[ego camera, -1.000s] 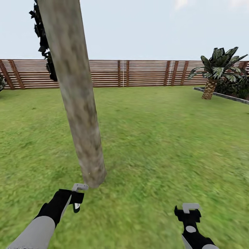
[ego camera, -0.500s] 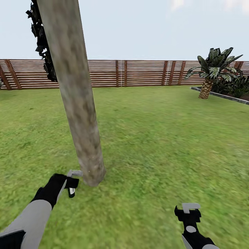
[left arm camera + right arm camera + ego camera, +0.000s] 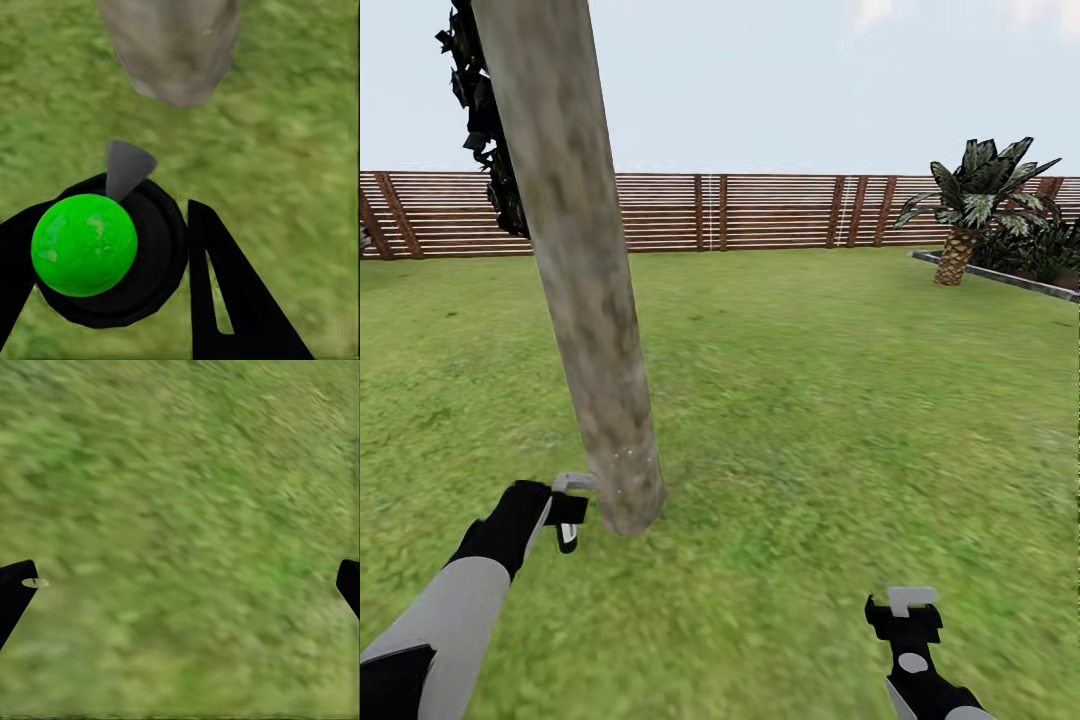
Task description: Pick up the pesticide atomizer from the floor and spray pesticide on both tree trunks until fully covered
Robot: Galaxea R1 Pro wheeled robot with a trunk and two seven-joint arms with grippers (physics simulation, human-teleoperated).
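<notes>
Left gripper (image 3: 567, 510) clamped on atomizer (image 3: 85, 244), nozzle (image 3: 126, 166) aimed at trunk (image 3: 585, 300) base, just beside it. Right gripper (image 3: 905, 607) wide, idle over lawn (image 3: 810, 400). Best: sweep spray upward, circle trunk, keep nozzle close.

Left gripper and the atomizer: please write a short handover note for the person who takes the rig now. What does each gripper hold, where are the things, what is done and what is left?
Left gripper: shut on the pesticide atomizer, which has a green round top and a grey nozzle pointing at the base of the tree trunk, close by.
Right gripper: open, holding nothing, over the lawn.
Done: atomizer picked up and brought to this trunk.
Fine white specks show low on the trunk; how much is covered cannot be told.
Left: cover this trunk fully, then spray the second tree.
The short palm by the fence is not a target.
</notes>
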